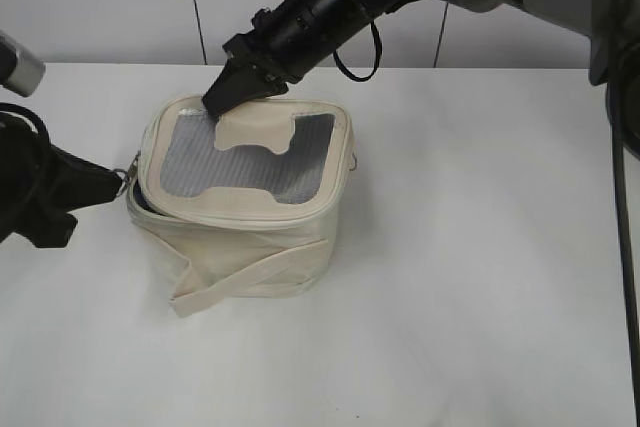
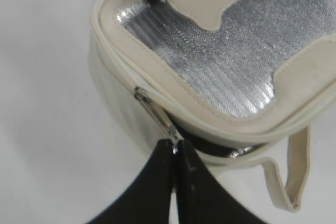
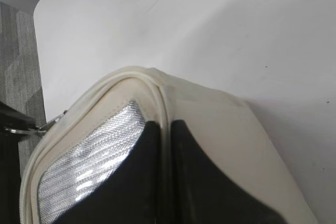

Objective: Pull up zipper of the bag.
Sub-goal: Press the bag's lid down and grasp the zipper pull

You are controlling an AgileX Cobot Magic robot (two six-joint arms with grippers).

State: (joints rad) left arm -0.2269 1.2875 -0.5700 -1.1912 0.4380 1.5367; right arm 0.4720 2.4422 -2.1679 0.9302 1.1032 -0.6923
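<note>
The bag (image 1: 245, 207) is sitting on the white table (image 1: 480, 267), its lid gaping along the near left edge where the zipper (image 2: 157, 116) is undone. The left gripper (image 2: 174, 148) is pinching the silver pull with jaws closed tight, while the right gripper (image 1: 228, 95) is clamping the far rim, fingers nearly together. The thin pull may be slipping free under tension, or the light bag dragging and tipping should the rim hold give.

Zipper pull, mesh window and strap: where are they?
zipper pull (image 2: 157, 116): left wrist view, on its silver metal middle.
mesh window (image 1: 190, 162): exterior view, on its grey left part.
strap (image 1: 245, 282): exterior view, on its flat front.
</note>
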